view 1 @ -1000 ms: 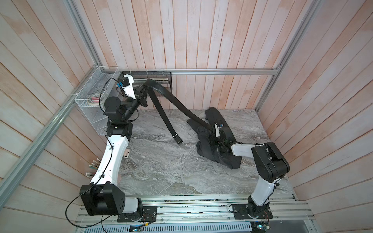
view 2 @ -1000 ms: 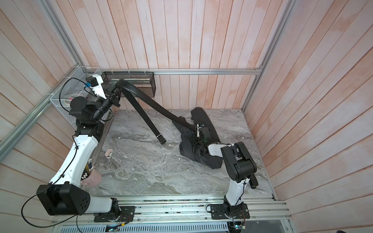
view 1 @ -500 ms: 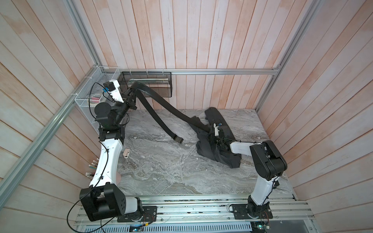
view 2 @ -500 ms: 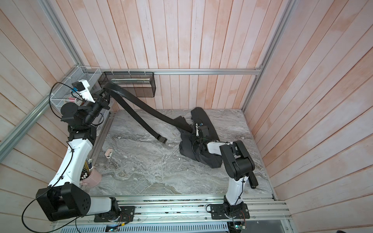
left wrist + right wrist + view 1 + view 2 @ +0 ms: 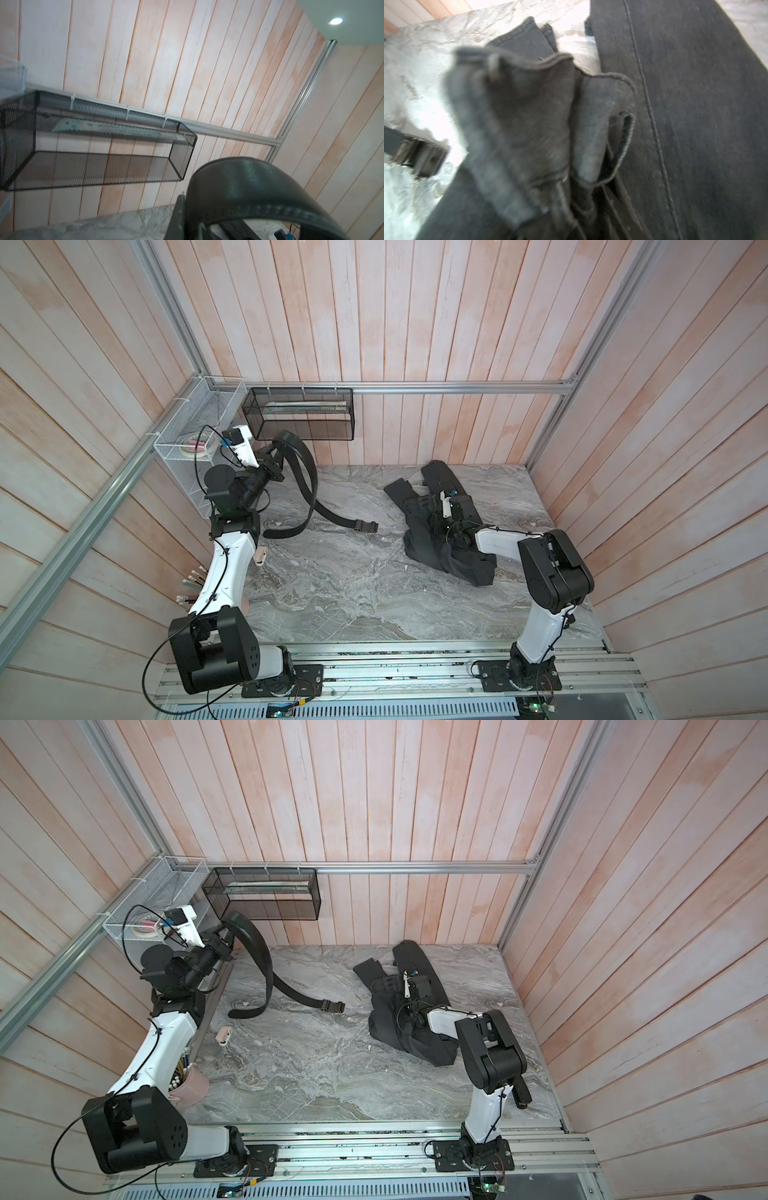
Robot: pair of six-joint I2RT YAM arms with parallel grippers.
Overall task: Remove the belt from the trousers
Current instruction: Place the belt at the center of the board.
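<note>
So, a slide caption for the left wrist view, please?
The belt arches close to the camera; a black mesh basket hangs on the plank wall.

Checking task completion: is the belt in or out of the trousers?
Out. The belt hangs from the left gripper, wholly apart from the trousers.

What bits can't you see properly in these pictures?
Right hand: lost against the crumpled black denim trousers in both top views; open or shut unclear.
Long black leather belt's dark buckle: blurred, right wrist view.
Left hand's grip: cut off, left wrist view's bottom edge.
</note>
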